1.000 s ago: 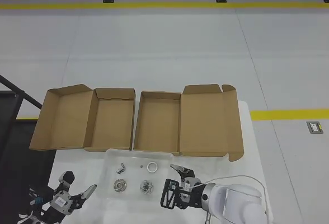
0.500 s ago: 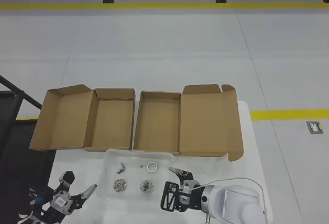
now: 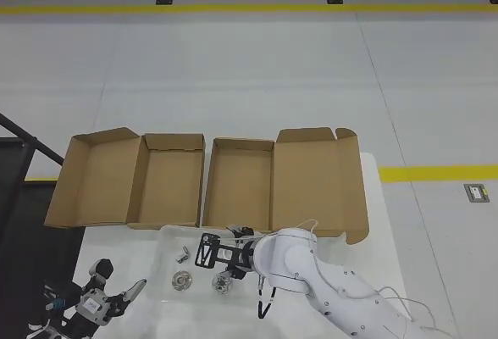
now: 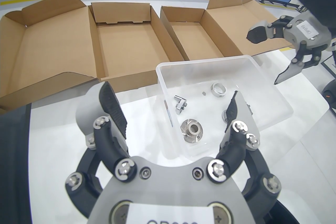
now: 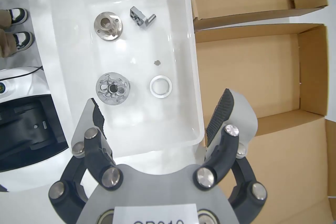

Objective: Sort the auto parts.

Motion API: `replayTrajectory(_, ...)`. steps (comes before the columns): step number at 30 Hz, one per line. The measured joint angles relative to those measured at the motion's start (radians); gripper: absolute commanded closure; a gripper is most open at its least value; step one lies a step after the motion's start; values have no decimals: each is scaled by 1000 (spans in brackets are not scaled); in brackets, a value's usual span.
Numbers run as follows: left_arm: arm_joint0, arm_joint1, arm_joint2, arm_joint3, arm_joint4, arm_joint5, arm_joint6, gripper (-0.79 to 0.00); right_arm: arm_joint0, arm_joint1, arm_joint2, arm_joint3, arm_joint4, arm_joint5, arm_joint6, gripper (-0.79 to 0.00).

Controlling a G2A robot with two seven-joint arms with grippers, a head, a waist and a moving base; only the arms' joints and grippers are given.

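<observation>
A clear plastic bin (image 3: 166,230) on the white table holds loose metal parts. In the right wrist view I see a flanged hub (image 5: 108,26), a small bracket (image 5: 141,17), a flat ring (image 5: 160,86) and a slotted disc (image 5: 112,88). My right gripper (image 5: 160,101) hangs open above the bin's right end, nearest the ring and the disc, with nothing between its fingers. In the top view the right arm (image 3: 287,263) covers the ring. My left gripper (image 4: 170,99) stands open and empty at the table's front left (image 3: 113,297), short of the bin.
Two open cardboard boxes stand behind the bin, the left box (image 3: 171,180) and the right box (image 3: 239,185), with flaps spread outward. Both look empty. A tiny dark speck (image 5: 157,62) lies on the bin floor. A black surface borders the table's left.
The right arm has swung from the table's front, right of the bin, to above the bin's right end. The left arm has not moved.
</observation>
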Motion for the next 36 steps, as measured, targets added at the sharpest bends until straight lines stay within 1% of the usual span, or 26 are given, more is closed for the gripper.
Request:
replayTrajectory(11,0,0,0,0,0,0,0,-785,-9,1,-1,-15,-10,-5,-7,-785)
replayTrajectory(12,0,0,0,0,0,0,0,-785,-16,2,-10,-15,-32,-22,-27,-773)
replayTrajectory(13,0,0,0,0,0,0,0,-785,-19,1,-17,-6,-52,-30,-43,-680)
replayTrajectory(14,0,0,0,0,0,0,0,-785,-17,-2,-25,7,-65,-29,-48,-711)
replayTrajectory(15,0,0,0,0,0,0,0,-785,-8,-10,-38,27,-72,-14,-42,-785)
replayTrajectory(19,0,0,0,0,0,0,0,-785,47,-52,-102,94,-64,24,18,-785)
replayTrajectory(24,0,0,0,0,0,0,0,-785,99,-95,-154,169,-37,9,56,-785)
replayTrajectory(30,0,0,0,0,0,0,0,-785,110,-127,-197,202,-58,8,68,-785)
replayTrajectory(35,0,0,0,0,0,0,0,-785,102,-143,-228,200,-96,3,112,-785)
replayTrajectory(36,0,0,0,0,0,0,0,-785,98,-146,-232,198,-105,5,118,-751)
